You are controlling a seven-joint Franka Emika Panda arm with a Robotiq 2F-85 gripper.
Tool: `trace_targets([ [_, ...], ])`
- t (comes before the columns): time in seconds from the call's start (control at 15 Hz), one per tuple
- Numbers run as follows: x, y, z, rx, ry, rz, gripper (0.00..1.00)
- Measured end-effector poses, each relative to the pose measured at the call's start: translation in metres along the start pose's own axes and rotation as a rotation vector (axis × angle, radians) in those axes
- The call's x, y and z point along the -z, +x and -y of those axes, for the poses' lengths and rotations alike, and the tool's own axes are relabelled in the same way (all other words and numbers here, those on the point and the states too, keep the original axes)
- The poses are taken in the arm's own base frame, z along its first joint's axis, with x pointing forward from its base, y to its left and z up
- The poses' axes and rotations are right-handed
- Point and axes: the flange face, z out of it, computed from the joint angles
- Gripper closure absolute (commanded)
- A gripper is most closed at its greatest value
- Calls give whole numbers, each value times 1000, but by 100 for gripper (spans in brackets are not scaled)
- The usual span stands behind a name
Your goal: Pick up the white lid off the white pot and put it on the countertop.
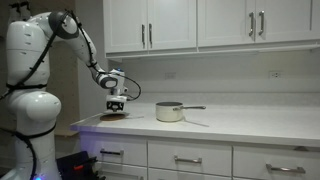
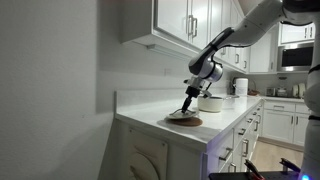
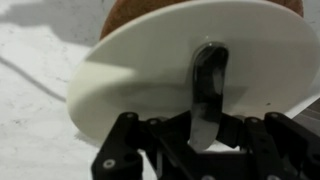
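The white lid (image 3: pixel 130 70) fills the wrist view, and my gripper (image 3: pixel 208 120) is shut on its raised handle. In both exterior views the gripper (image 1: pixel 116 101) (image 2: pixel 188 104) hangs low over a flat reddish-brown disc (image 1: pixel 113 116) (image 2: pixel 184 121) on the countertop (image 1: pixel 240 125) (image 2: pixel 150 118). The lid is held just above that disc, whose edge shows behind the lid in the wrist view (image 3: pixel 150 12). The white pot (image 1: pixel 169 112) (image 2: pixel 211 103) stands uncovered further along the counter, apart from the gripper, its long handle pointing away from it.
Upper cabinets hang above the counter, and drawers with bar handles (image 1: pixel 187 159) sit below it. A wall runs along the counter's back. Small white items (image 2: pixel 240 87) stand on the counter beyond the pot.
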Motion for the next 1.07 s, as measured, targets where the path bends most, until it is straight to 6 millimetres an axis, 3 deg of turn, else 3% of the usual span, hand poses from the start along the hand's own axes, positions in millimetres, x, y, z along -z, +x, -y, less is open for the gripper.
trace_targets([
  [0.33,-9,3,6,-2,-5,46,100],
  [0.73,-5,6,3,-26,-40,91,99],
  [0.8,-3,6,1,-29,-45,98,74],
  [0.93,-1,6,-1,-39,-52,119,69],
  [1.07,1,7,-1,-45,-58,137,55],
])
